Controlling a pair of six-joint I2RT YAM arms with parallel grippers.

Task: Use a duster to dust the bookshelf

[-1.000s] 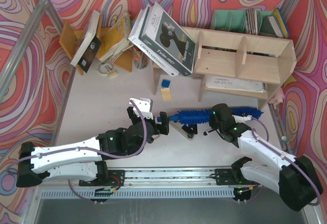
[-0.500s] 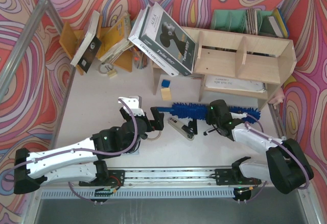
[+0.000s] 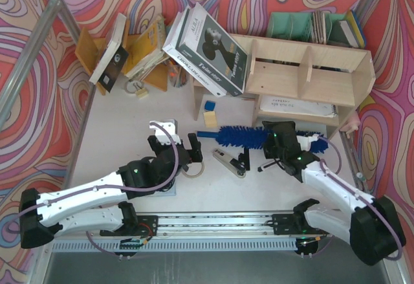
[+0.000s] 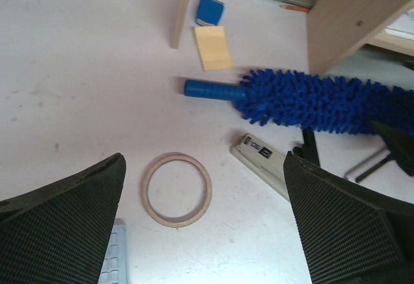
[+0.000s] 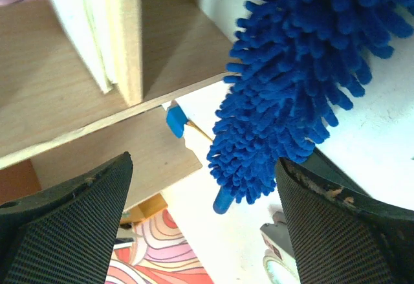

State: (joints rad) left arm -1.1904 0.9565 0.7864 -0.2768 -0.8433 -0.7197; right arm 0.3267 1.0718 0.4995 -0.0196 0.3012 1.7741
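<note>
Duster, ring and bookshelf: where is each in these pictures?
duster [image 4: 310, 99]: left wrist view, fluffy blue head.
ring [image 4: 176, 157]: left wrist view, far side of band.
bookshelf [image 3: 284, 77]: top view, upper shelf board.

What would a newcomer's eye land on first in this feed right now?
The bright-blue duster, lying on the table in front of the bookshelf, with the right gripper straddling its fluffy part, jaws apart. Next comes the big white box, tilted at the bookshelf's left end, and then the loud swirled walls all round.
</note>
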